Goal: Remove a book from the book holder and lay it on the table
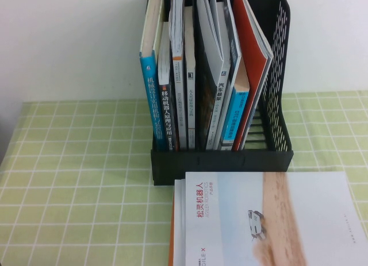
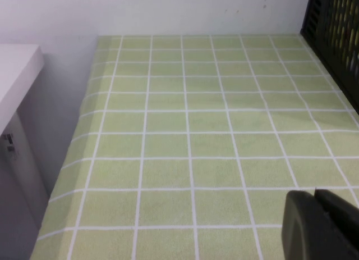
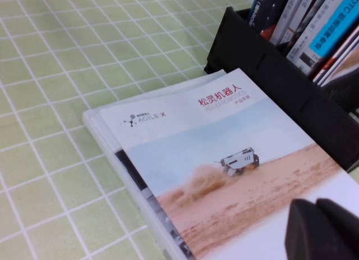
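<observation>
Seeing the book (image 1: pixel 270 220) flat on the worktop (image 1: pixel 75 180), six o'clock of the book holder (image 1: pixel 221 160); both end effectors are closed and empty: left end effector (image 2: pixel 322 226), right end effector (image 3: pixel 322 229).

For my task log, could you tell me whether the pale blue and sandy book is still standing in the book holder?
No, the book lies flat on the table in front of the book holder.

Plain white wall (image 1: pixel 69 42) behind; white cabinet (image 2: pixel 17 63) w/ grey side at the edge, even soft light
</observation>
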Available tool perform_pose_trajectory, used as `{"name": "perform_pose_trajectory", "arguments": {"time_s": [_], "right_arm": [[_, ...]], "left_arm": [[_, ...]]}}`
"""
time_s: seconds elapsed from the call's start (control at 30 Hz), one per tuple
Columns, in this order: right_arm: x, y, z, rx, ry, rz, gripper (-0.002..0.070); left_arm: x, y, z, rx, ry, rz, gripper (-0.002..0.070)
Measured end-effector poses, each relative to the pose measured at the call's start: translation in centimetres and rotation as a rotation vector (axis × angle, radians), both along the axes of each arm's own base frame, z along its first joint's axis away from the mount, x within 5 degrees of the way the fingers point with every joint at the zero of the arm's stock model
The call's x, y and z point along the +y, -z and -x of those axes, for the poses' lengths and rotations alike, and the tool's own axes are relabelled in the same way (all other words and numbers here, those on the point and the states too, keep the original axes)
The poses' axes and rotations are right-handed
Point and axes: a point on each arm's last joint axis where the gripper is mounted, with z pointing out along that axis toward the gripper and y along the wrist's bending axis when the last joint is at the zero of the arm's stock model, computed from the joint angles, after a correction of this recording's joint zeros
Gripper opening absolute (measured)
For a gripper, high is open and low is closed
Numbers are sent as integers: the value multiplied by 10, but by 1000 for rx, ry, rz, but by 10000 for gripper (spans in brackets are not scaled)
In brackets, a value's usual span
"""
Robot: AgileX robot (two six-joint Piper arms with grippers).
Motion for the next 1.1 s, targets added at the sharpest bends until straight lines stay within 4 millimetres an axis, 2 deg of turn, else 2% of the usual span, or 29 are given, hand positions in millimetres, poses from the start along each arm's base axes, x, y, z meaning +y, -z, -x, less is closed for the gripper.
{"name": "perform_pose_trajectory", "arguments": {"time_s": [0.83,0.97,1.1], "right_arm": [[-2,-1,0,-11,12,-22,1],[-7,11,-3,-29,114,-47,1],[-8,30,-9,-19,268,-177,1]], "left_arm": [[0,0,0,0,-2,0,-3],[0,0,0,0,-2,0,-3],[0,0,0,0,-2,0,-3]]}}
